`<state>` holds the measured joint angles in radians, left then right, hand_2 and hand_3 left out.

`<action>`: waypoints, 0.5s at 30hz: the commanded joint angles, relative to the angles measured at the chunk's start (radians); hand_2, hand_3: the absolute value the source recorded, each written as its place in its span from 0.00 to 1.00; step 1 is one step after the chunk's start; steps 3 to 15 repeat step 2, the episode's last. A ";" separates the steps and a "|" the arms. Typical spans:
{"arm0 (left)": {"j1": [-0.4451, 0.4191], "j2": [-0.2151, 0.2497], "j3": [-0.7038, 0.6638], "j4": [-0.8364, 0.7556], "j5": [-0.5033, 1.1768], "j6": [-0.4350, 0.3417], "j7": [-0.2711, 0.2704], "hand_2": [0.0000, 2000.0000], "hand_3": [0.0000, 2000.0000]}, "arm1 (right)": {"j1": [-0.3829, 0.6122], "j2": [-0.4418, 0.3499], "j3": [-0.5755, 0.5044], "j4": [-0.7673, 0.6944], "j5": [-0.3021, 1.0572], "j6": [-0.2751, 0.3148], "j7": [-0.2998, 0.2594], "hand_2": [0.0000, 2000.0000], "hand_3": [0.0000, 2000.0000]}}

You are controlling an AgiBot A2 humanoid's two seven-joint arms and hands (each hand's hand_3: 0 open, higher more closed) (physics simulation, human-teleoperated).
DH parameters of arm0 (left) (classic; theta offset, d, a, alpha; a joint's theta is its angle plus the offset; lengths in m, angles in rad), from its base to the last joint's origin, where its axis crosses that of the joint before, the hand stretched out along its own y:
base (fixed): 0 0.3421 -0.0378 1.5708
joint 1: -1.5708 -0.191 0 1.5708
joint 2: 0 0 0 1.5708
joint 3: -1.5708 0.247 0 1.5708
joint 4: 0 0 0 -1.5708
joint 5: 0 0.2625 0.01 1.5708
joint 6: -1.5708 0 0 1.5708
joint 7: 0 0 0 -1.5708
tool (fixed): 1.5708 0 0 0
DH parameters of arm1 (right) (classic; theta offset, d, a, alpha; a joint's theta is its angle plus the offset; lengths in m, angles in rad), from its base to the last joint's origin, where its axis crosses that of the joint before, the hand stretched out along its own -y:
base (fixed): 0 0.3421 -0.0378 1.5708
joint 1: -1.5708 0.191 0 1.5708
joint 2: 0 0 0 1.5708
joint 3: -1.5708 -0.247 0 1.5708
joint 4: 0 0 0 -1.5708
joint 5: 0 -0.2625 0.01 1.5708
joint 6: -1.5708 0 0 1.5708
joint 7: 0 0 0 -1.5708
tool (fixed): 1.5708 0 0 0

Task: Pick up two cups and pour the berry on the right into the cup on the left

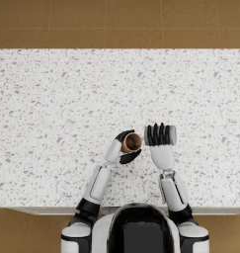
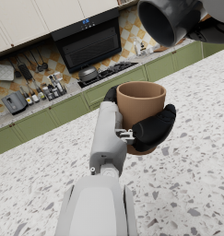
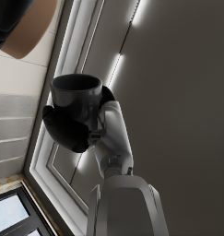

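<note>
My left hand (image 1: pixel 122 148) holds a brown cup (image 1: pixel 132 142) upright above the counter, its mouth open to the head camera. Right beside it my right hand (image 1: pixel 161 134) grips a grey cup (image 1: pixel 173 134) tipped on its side, mostly hidden under the fingers. In the left wrist view the brown cup (image 2: pixel 140 103) sits in my left hand (image 2: pixel 152 129), and the grey cup (image 2: pixel 166 18) hangs tilted above it, mouth turned toward the brown cup. The right wrist view shows the grey cup (image 3: pixel 79 99) in my right hand (image 3: pixel 69 129), with the brown cup (image 3: pixel 32 27) close by. No berry shows in any view.
The white speckled counter (image 1: pixel 57 108) stretches wide to both sides and ahead, ending at a far edge before the brown tiled floor (image 1: pixel 116 22). Its near edge runs just in front of my body. Green cabinets (image 2: pixel 72 108) and a stove (image 2: pixel 104 71) stand far behind.
</note>
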<state>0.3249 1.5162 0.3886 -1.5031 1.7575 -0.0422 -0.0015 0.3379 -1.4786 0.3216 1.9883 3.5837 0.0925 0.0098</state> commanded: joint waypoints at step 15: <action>0.000 0.000 0.000 0.000 0.000 0.000 0.000 1.00 0.64 | 0.000 0.000 0.000 0.000 0.000 0.000 0.000 1.00 0.64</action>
